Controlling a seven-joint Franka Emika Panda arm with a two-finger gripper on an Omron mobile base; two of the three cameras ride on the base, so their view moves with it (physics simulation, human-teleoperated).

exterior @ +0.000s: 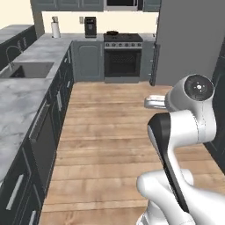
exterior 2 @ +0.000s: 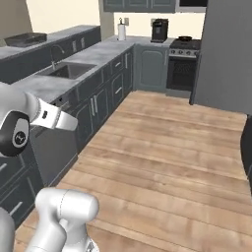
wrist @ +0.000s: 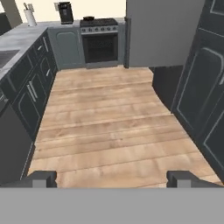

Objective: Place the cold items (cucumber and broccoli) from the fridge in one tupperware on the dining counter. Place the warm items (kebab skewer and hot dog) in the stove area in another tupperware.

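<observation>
Gripper (wrist: 111, 179) stood with jaws wide apart, holding nothing, aimed down the wooden floor (wrist: 109, 127). Fridge (wrist: 162, 33) at far right was shut, stove (wrist: 99, 37) beside it; cucumber, broccoli, skewer, hot dog could not be made out. Driving in, the base risked clipping the dark cabinets (wrist: 205, 100) at near right.

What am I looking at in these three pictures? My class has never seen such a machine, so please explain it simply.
It is a computer-drawn kitchen with a white robot arm on a base that can drive. Two pictures come from cameras behind the arm, left and right. The third looks along its claw, whose two dark tips stand wide apart, holding nothing. Ahead lie a wooden floor, a stove with a pan on it, a grey fridge beside it, and a counter with a sink, a paper towel roll and a coffee machine.
</observation>
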